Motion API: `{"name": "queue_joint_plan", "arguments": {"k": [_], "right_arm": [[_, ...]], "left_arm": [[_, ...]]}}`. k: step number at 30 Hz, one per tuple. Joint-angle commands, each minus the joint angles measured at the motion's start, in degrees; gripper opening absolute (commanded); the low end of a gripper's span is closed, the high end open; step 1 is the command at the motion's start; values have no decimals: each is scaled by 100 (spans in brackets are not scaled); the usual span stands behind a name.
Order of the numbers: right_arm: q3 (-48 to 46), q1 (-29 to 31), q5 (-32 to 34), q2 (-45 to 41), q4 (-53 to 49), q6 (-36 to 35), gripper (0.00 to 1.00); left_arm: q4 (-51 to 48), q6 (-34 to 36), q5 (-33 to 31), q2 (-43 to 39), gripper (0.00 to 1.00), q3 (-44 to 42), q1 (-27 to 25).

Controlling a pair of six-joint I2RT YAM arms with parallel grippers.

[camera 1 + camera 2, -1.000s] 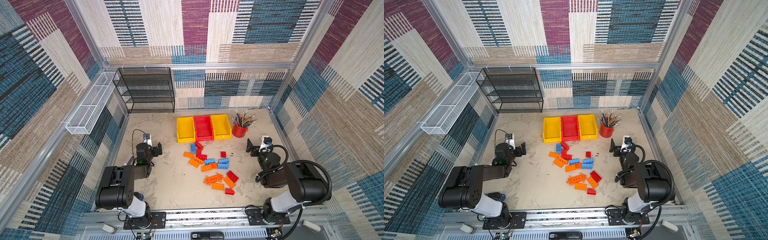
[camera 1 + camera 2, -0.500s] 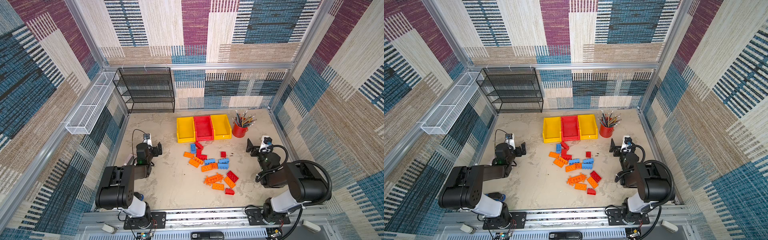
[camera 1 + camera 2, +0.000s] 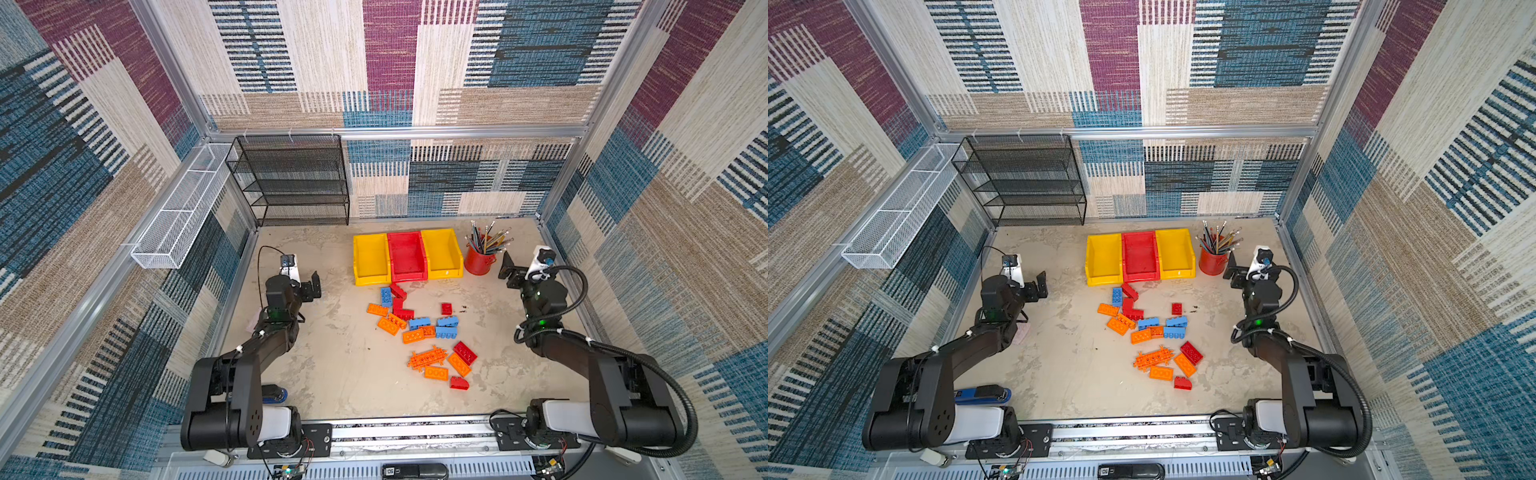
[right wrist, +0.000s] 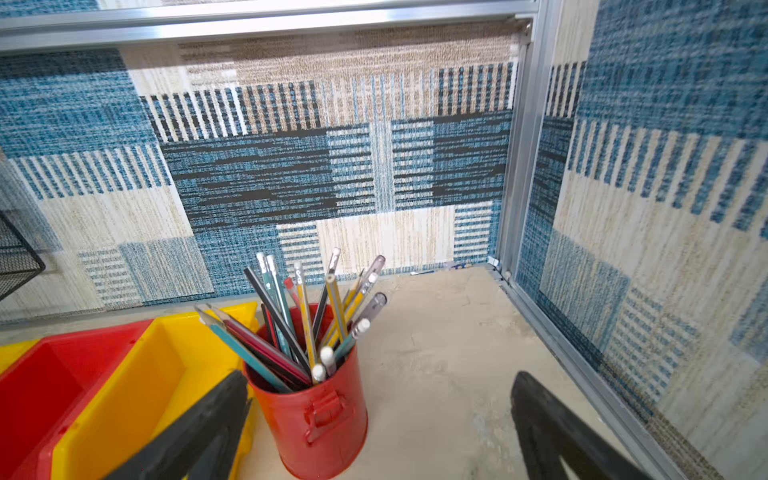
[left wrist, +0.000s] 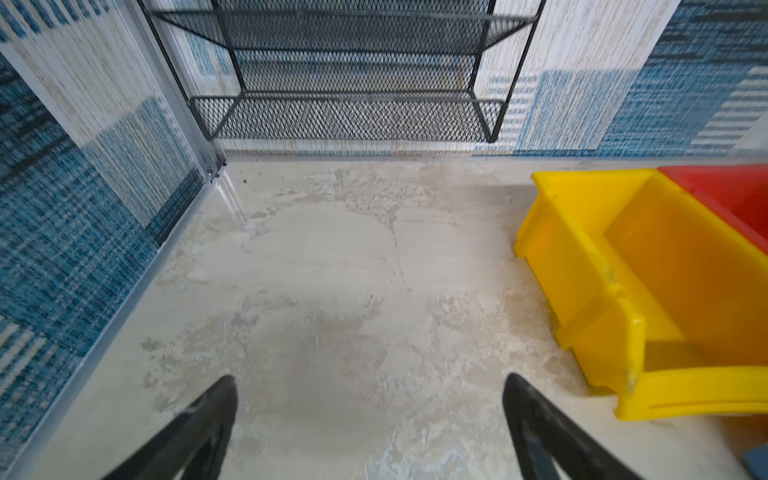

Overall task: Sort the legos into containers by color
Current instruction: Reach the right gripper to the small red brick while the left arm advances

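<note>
Along the far edge of the desk [image 3: 340,374], at about its middle, three open bins stand in a row with their sides touching: a left yellow bin [image 3: 371,262], a red bin [image 3: 406,255] and a right yellow bin [image 3: 442,253]. All three are empty. A small pale mark on the front of the right yellow bin is too small to read.

The legos [image 3: 419,323] lie loose on the desk, none in a bin. They spread from just in front of the red bin toward the near edge, right of centre. A red brick [image 3: 385,297] lies nearest the bins. A toothed orange plate [image 3: 427,357] lies flat near the near end of the scatter, with a red brick [image 3: 464,353] just beside it.

A red pencil cup [image 3: 478,266] full of pencils stands just right of the bins. A black mesh rack [image 3: 291,183] fills the far left corner.

The left hand [image 5: 370,388] is spread wide and empty near the left edge, over bare desk, with the left yellow bin near it. The left half of the desk is open. The right hand [image 4: 380,378] is also wide and empty near the right edge, just beside the pencil cup.
</note>
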Motion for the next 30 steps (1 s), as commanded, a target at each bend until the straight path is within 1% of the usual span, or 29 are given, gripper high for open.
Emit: {"name": "queue_joint_plan", "arguments": {"k": [1,2,4,6,9,10,13,15,17,18,20,22,23,26,28,30], "right_arm": [[600,194,438,-91,-2856,513,99],[705,287,393,-138,-3184,606,99],[750,491,312,-292,-3496,781,99],[751,818,250,-549,-3814,863,99],[1037,1183,299,-611,-4682,1200,99],[1103,1333,361,-612,-4968,1277,99],[1211,1679,468,-608,-5569,1442,99],[1268,1782,409,-562,-5882,1581,100],[1299,1885,205,-478,-6073,1649,95],[1321,1960,179,-435,-6146,1691,95],[1385,2063,55,-314,-6286,1760,90],[1469,2129,-108,-157,-6370,1836,89],[1521,2158,-162,-72,-6413,1885,86],[1707,2245,-321,212,-6541,1986,80],[1834,2319,-356,397,-6595,2045,80],[1951,2355,-426,545,-6628,2066,77]], "left_arm": [[-1382,-220,160,-329,100,482,-6],[-1701,-322,247,-402,100,656,-39],[-2172,-442,334,-548,100,909,-195],[-2529,-508,279,-715,100,1093,-482],[-3082,-617,172,-910,100,1382,-1053],[-3191,-629,139,-993,100,1425,-1318],[-3328,-677,-36,-1257,100,1401,-2035],[-3456,-779,-115,-1417,100,1364,-2396],[-3610,-945,-161,-1589,100,1294,-2713],[-3674,-1014,-199,-1681,100,1237,-2863],[-3760,-1127,-281,-1888,100,1079,-3149],[-3870,-1198,-434,-2081,100,922,-3431],[-3912,-1226,-505,-2163,100,851,-3549],[-4028,-1311,-584,-2384,100,657,-3829],[-4059,-1289,-663,-2493,100,538,-3997],[-4072,-1328,-813,-2583,100,433,-4126]]}}
